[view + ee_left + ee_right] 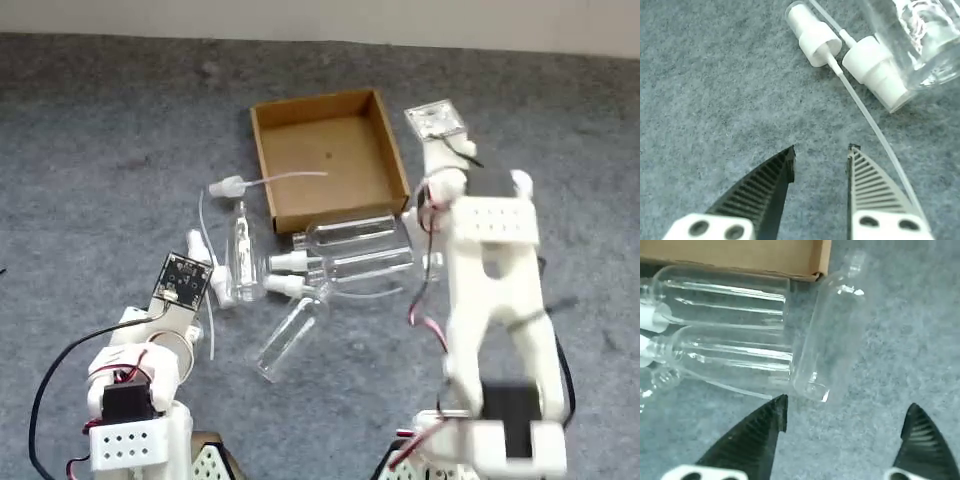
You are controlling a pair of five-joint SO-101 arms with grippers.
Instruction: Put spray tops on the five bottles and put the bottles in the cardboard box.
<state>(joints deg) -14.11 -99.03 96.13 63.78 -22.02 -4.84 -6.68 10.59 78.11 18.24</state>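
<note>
Left wrist view: the left claw (822, 147), released, sits just short of a loose spray top (812, 32) and should pinch its cap, not the tube; the right claw (848, 402), released, hovers over an uncapped bottle (832, 330) beside the cardboard box (740, 257).

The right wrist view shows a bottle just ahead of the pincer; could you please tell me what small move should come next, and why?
Probably ease the right pincer forward and down around the uncapped bottle. Its jaws stand open, the bottle's base lies just ahead of them, and its neck by the cardboard box carries no spray top.
</note>
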